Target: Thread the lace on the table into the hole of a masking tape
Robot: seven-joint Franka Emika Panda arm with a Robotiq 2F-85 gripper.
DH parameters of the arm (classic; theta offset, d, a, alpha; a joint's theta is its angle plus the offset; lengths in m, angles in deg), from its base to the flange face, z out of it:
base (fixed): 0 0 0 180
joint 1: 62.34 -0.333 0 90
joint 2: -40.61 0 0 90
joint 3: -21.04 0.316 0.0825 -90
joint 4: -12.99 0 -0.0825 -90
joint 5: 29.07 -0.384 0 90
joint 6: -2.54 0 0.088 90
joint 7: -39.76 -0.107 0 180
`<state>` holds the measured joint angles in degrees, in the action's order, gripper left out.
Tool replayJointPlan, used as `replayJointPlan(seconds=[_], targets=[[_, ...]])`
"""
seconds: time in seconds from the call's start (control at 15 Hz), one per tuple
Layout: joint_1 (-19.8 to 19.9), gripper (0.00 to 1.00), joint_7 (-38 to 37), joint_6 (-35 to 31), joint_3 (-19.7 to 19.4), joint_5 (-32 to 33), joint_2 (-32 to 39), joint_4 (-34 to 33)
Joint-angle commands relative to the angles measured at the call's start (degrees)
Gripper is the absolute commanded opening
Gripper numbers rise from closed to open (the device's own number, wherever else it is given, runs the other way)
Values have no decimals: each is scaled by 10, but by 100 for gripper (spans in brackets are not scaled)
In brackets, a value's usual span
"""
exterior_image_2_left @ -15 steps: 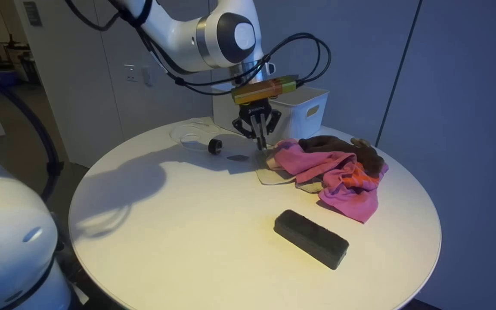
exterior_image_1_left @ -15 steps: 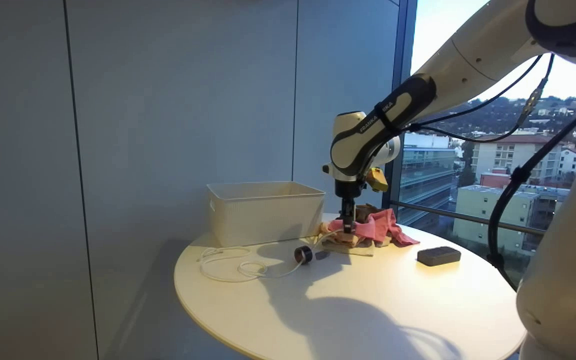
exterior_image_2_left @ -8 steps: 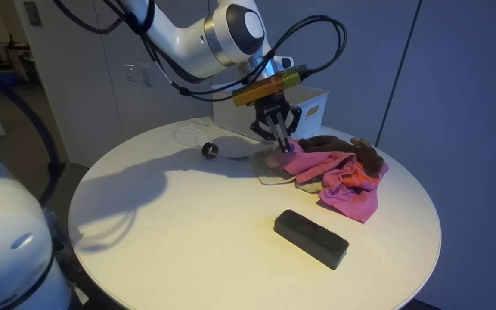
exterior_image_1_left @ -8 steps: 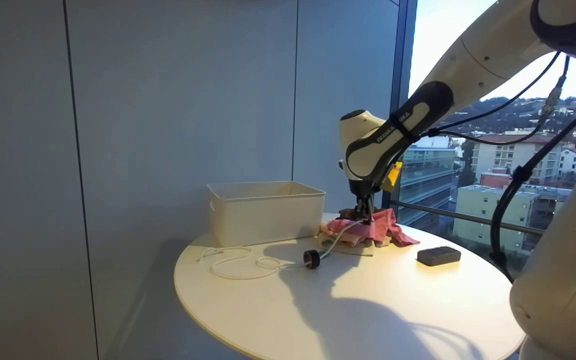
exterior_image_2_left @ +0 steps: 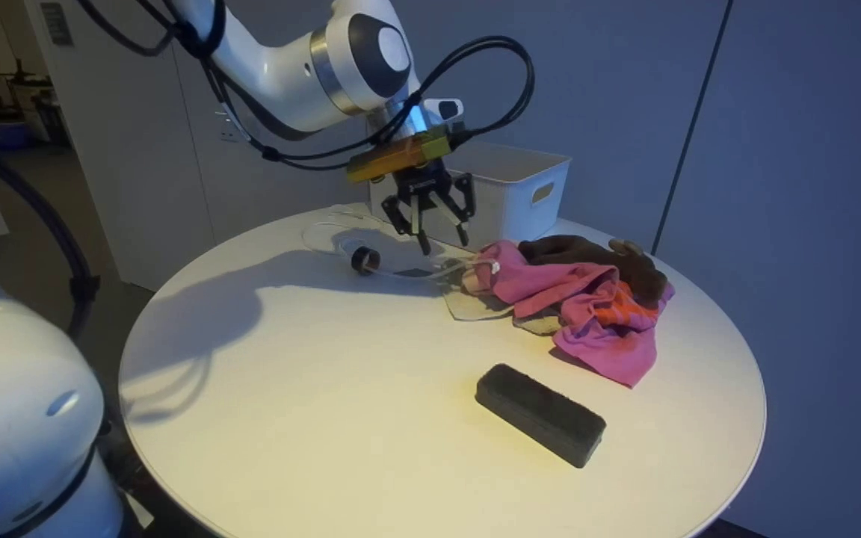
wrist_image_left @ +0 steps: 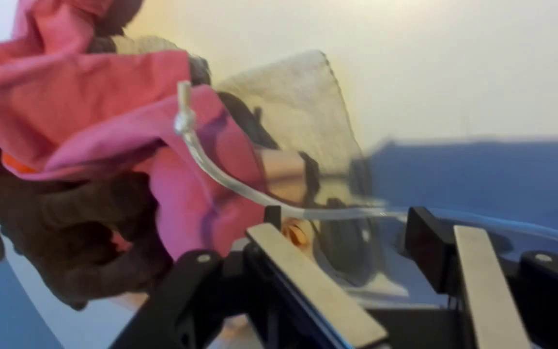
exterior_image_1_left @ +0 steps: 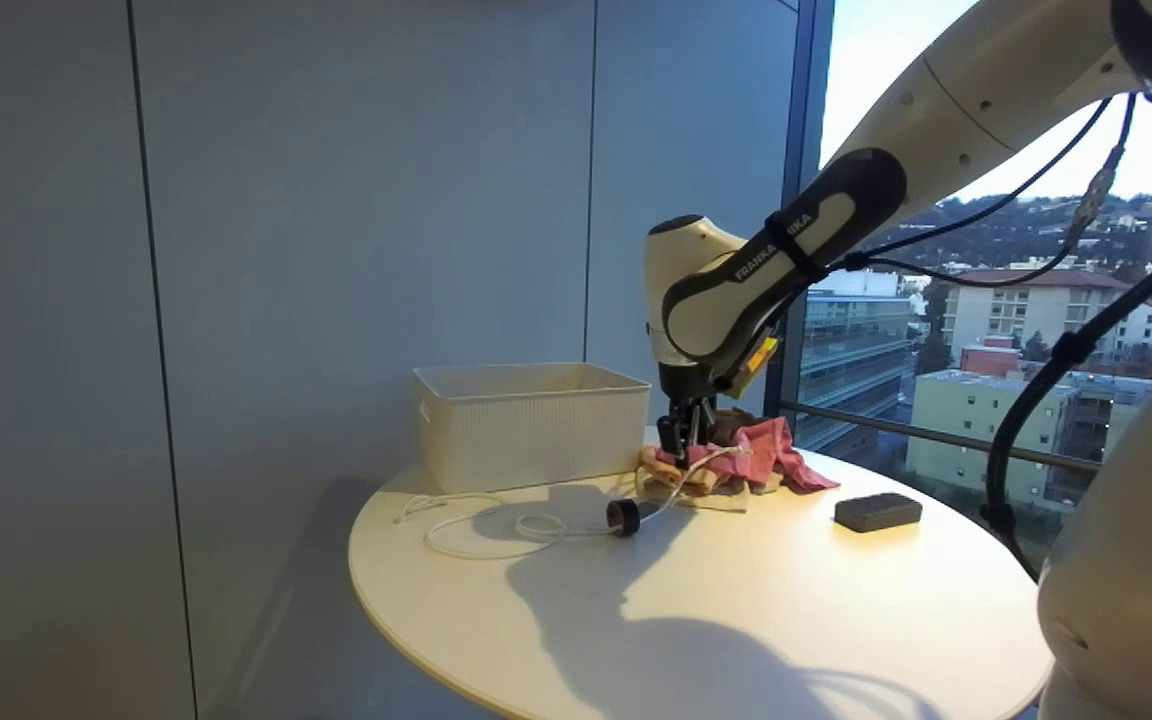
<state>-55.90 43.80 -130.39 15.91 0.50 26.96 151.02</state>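
My white round table (exterior_image_2_left: 341,418) stands before a grey panelled wall (exterior_image_1_left: 366,220), with a tall window (exterior_image_1_left: 896,330) on the right in an exterior view. A ribbed off-white plastic bin (exterior_image_1_left: 536,440) sits at the far edge, set back, I suppose, for working room.

The thin white cord lace (wrist_image_left: 233,184) runs from loose loops at the left to the small dark ring-shaped roll of tape (exterior_image_1_left: 623,517), then leaves it on the right and climbs towards a crumpled heap of pink, orange and brown cloths (exterior_image_2_left: 550,288). I take it to pass right through the hole, though the inside is too small to check. The tape stands on its rim, so its hole faces sideways and the lace can go through low along the tabletop.

My black two-fingered gripper (exterior_image_2_left: 444,239) hangs near the left edge of the heap with its fingers spread, gripping nothing; in the wrist view the lace crosses beneath the gap unpinched. The lace's knotted free end lies on or just over the pink cloth, I can't tell which. The heap seems to prop that end up, and the knot may stop it slipping back.

A dark grey oblong block (exterior_image_2_left: 540,415) lies well apart at the right, no use here that I see.

I judge the threading done or nearly so; next I'd want to rise without a finger hooking the lace, since a tug could tip the tape.
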Motion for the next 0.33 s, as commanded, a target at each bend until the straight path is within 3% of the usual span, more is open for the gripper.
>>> replayJointPlan(seconds=[0.0, 0.07, 0.13, 0.27], targets=[[-33, 98, 29, -53, 12, -67, -94, 62], [-15, 100, 5, -26, 18, -38, -34, 23], [-19, 90, 5, -25, 22, -43, -45, 30], [-17, 100, 5, -23, 23, -42, -48, 33]])
